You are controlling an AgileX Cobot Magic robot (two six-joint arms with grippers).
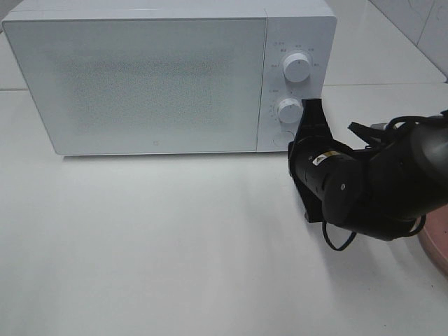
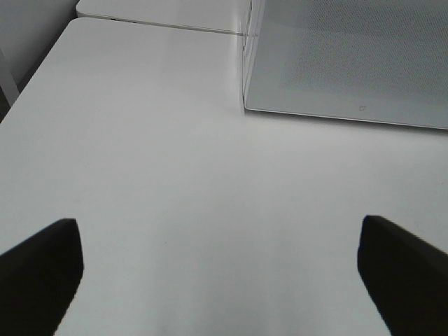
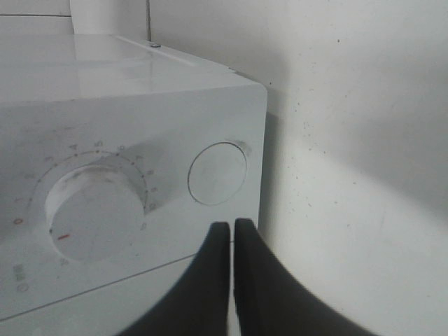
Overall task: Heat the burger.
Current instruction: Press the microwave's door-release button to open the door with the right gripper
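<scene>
Plainly from the right wrist, a round button (image 3: 218, 173) just beyond right jaws, together; left jaws apart.

- black jointed right arm (image 1: 392, 182) reaches in from the right side, wrist angled forward.
- its black right gripper (image 3: 232, 231) has both fingers pressed together, empty.
- black left gripper (image 2: 218, 231) fingers spread wide, holding nothing.
</scene>
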